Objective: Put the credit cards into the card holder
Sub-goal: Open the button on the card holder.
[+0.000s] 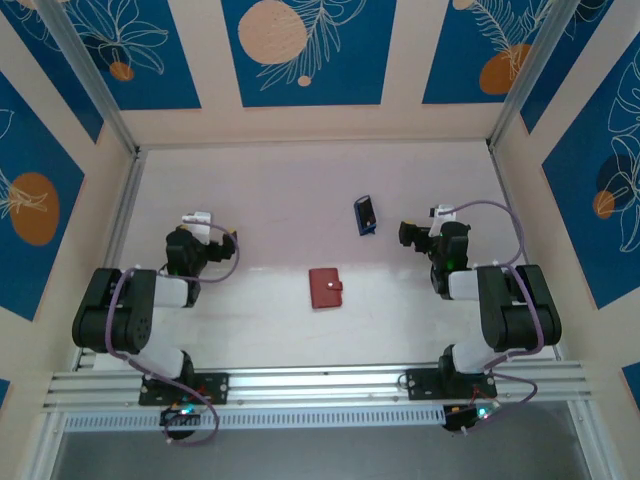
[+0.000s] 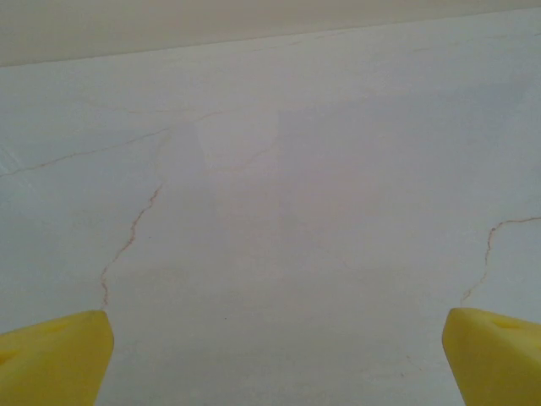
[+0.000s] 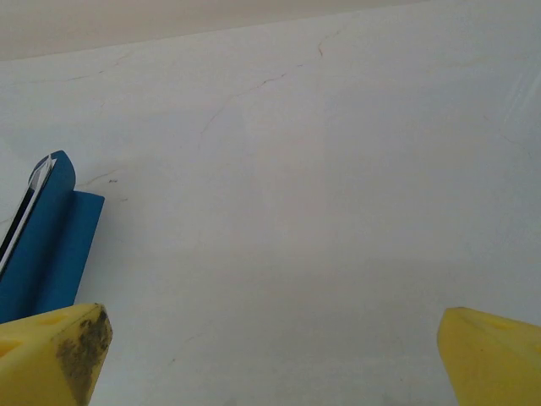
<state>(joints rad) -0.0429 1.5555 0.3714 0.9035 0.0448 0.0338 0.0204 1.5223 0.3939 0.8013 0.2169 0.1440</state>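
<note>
Both stood wide open: the left gripper (image 1: 229,242) and the right gripper (image 1: 407,233). Overlapped cards (image 1: 365,214) lay flat on the table (image 1: 250,190) near the right one; the holder (image 1: 325,287) lay shut mid-table. Pinching thin, stacked cards might skid them apart.

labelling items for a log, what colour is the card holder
The card holder is red, best seen in the top external view.

Both arms (image 1: 130,310) are black with white links, purple cables (image 1: 490,204) and yellow wedge-shaped fingers (image 2: 51,355).
</note>
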